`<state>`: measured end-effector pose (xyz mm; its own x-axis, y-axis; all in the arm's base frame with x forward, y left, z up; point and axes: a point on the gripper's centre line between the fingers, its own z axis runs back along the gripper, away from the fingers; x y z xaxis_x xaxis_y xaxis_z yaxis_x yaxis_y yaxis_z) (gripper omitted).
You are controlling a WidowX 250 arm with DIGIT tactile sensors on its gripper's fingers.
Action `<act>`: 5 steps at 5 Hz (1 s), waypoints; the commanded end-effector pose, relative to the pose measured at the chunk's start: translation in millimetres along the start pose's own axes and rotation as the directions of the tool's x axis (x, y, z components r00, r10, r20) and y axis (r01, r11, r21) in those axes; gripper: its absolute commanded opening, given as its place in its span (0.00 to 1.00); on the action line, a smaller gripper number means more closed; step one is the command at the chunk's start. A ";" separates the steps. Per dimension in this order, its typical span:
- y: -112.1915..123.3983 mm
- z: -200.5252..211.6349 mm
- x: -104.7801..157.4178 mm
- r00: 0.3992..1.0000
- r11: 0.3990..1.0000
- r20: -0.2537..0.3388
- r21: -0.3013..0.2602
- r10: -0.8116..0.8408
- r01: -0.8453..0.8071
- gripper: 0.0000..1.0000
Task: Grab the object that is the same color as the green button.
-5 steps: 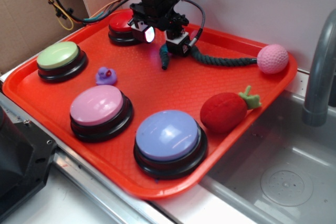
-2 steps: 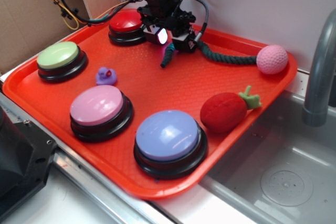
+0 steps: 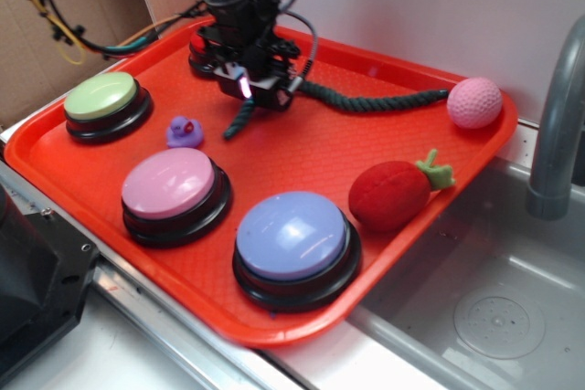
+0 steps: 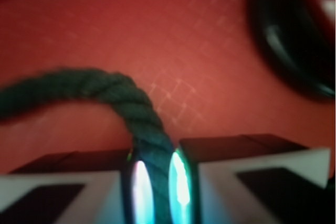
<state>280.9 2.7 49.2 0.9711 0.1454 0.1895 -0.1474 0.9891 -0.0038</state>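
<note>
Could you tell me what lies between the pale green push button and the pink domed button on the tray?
In the exterior view, a small purple toy duck sits between the pale green push button and the pink domed button, on the red plastic tray.

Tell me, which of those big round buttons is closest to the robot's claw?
The red button at the tray's back edge, mostly hidden behind the gripper. The green, pink and blue ones sit farther forward.

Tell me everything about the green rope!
The rope is dark green, thin and twisted from strands, like soft cord. It lies floppy on the red tray, stretching toward the pink ball. The gripper pinches it near one end, fingers shut on both sides, and a short tail hangs below.
</note>
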 end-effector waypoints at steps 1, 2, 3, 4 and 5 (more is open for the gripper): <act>-5.7 106.7 6.4 0.991 0.997 0.116 0.030 0.064 -0.068 0.00; -3.0 141.9 4.2 0.990 0.992 0.085 0.045 0.117 -0.121 0.00; -0.1 178.1 -8.3 0.985 0.987 0.067 0.030 0.158 -0.160 0.00; -0.7 171.9 -12.7 0.984 0.981 0.084 0.096 0.159 -0.167 0.00; -2.5 171.8 -19.9 0.979 0.973 0.068 0.117 0.193 -0.200 0.00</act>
<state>227.7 -4.4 204.0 0.9203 0.3314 0.2077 -0.3566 0.9292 0.0972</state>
